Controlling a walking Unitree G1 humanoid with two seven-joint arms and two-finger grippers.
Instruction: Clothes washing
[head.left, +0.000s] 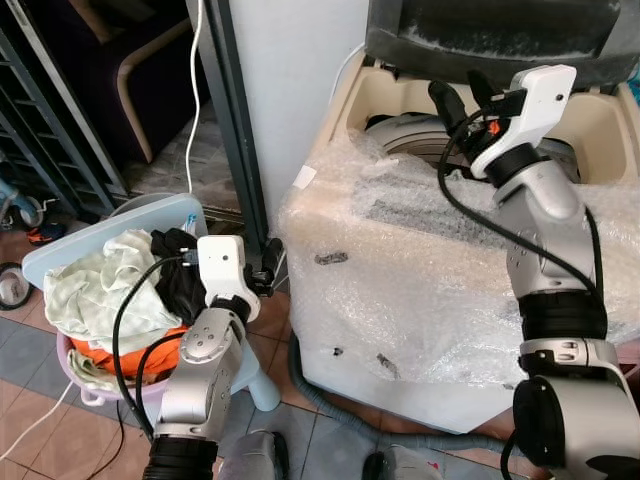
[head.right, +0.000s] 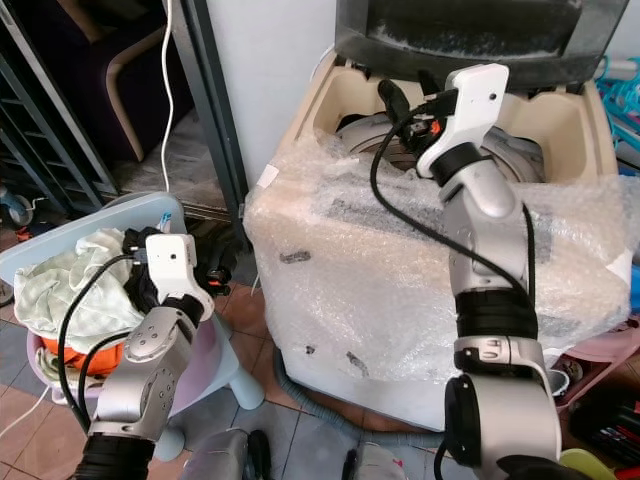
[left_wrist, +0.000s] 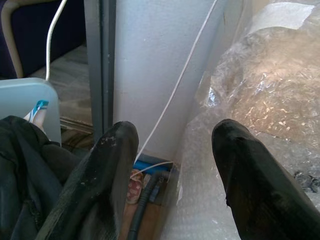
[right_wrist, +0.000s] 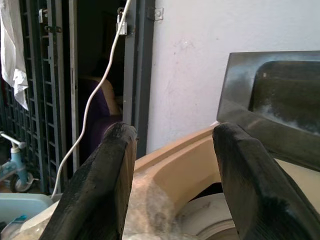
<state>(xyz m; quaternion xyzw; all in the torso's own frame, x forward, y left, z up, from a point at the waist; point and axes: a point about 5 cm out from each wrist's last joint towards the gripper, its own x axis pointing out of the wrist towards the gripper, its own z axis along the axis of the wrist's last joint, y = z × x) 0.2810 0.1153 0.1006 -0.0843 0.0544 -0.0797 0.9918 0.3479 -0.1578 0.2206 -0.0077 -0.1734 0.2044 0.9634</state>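
Observation:
A top-loading washing machine (head.left: 450, 290) wrapped in bubble wrap stands before me, its lid raised and the drum (head.left: 420, 135) showing. My right gripper (head.left: 458, 98) is held open over the drum opening with nothing between its fingers (right_wrist: 100, 190). At lower left a pale laundry basket (head.left: 60, 255) holds a white cloth (head.left: 100, 285), a black garment (head.left: 180, 275) and an orange one (head.left: 150, 355). My left gripper (head.left: 268, 272) hangs open between the basket and the machine, beside the black garment (left_wrist: 25, 175), holding nothing.
A grey door frame (head.left: 240, 130) and white wall rise behind the basket, with a white cable (head.left: 195, 90) hanging down. A grey drain hose (head.left: 320, 400) lies on the tiled floor at the machine's base. A metal gate (head.left: 50, 130) stands at far left.

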